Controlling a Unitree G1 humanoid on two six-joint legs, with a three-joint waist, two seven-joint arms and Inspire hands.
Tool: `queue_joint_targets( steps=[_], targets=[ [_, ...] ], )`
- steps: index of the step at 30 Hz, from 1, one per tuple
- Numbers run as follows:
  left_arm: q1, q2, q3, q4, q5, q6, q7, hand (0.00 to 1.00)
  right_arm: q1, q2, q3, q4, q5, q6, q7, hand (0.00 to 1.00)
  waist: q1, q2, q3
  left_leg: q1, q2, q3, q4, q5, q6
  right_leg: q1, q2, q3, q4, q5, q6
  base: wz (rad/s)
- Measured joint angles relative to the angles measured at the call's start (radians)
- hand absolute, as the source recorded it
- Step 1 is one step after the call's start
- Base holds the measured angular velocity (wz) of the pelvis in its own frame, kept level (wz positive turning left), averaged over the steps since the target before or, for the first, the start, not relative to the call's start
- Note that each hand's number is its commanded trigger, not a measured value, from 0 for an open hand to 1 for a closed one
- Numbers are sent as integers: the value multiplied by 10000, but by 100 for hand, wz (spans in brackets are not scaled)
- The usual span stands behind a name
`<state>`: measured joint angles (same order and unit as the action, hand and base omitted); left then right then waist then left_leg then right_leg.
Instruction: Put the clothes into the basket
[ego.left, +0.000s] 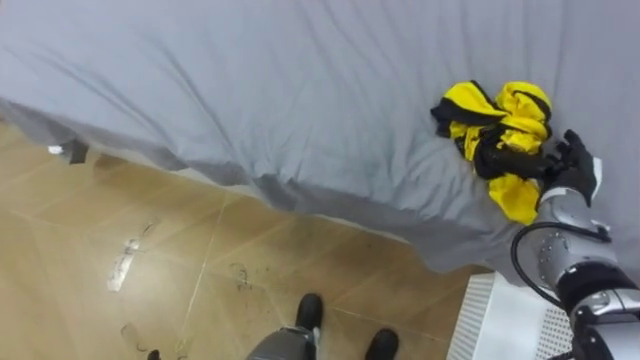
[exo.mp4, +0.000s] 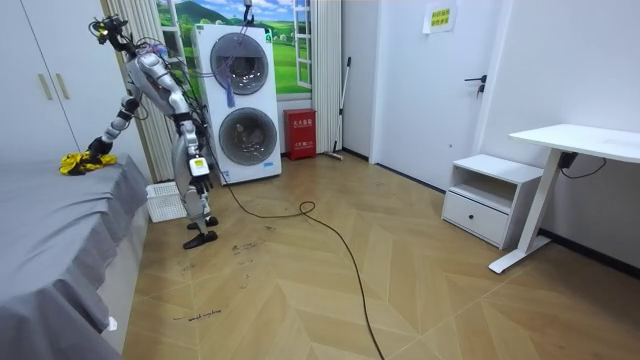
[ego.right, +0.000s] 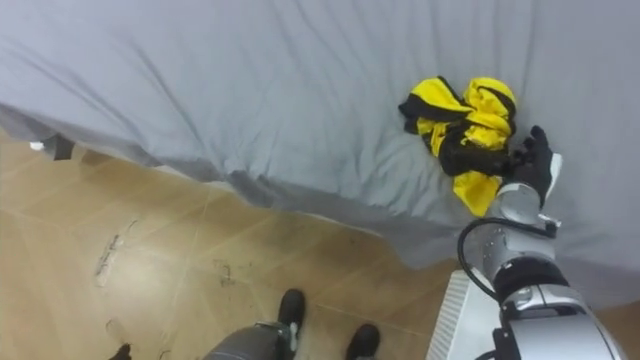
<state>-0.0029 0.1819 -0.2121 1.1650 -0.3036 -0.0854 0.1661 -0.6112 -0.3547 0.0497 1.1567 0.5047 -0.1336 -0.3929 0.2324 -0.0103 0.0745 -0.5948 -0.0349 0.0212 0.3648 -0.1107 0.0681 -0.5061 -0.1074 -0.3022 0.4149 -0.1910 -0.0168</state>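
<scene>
A crumpled yellow-and-black garment (ego.left: 500, 125) lies on the grey bed (ego.left: 300, 90), near its edge at the right. My right hand (ego.left: 572, 168) comes in from the lower right and lies against the garment's near side, touching its black part. In the room view I stand bent over the bed's edge, with that arm stretched out to the garment (exo.mp4: 78, 161). A white latticed basket (ego.left: 500, 322) stands on the floor by my right side, next to the bed (exo.mp4: 165, 203).
The bed sheet hangs over the edge onto a wooden floor (ego.left: 150, 260). Behind me in the room view stand stacked washing machines (exo.mp4: 245, 100). A white desk (exo.mp4: 580, 140) and a low cabinet (exo.mp4: 485, 200) stand far off at the room view's right.
</scene>
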Motion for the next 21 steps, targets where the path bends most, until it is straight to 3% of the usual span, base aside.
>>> queue_joint_targets(
  steps=[4,9,15,21],
  targets=[
    [93,25,-75,26,12,158,-5,0,-90,-325,-3,85,-94,5,-321,100,28,-6,-4,-48,-8,-9,-237,236,-62,-140,5,-8,-59,32,-58,4],
    [99,32,-90,-8,12,193,-7,0,-205,-451,46,85,-90,15,-423,100,74,-30,-20,-45,67,0,-421,357,-183,-182,30,-14,-170,65,-180,0],
    [99,13,-76,-15,15,228,-11,0,-201,-651,175,470,-73,38,216,100,78,-76,-37,63,62,-9,-393,368,-195,-149,-5,17,18,41,-197,0],
    [99,44,-66,48,12,279,-12,0,-138,-819,167,698,53,64,703,100,47,-352,-48,149,68,-71,-388,379,-197,68,36,-37,-203,39,-208,4]
  ],
)
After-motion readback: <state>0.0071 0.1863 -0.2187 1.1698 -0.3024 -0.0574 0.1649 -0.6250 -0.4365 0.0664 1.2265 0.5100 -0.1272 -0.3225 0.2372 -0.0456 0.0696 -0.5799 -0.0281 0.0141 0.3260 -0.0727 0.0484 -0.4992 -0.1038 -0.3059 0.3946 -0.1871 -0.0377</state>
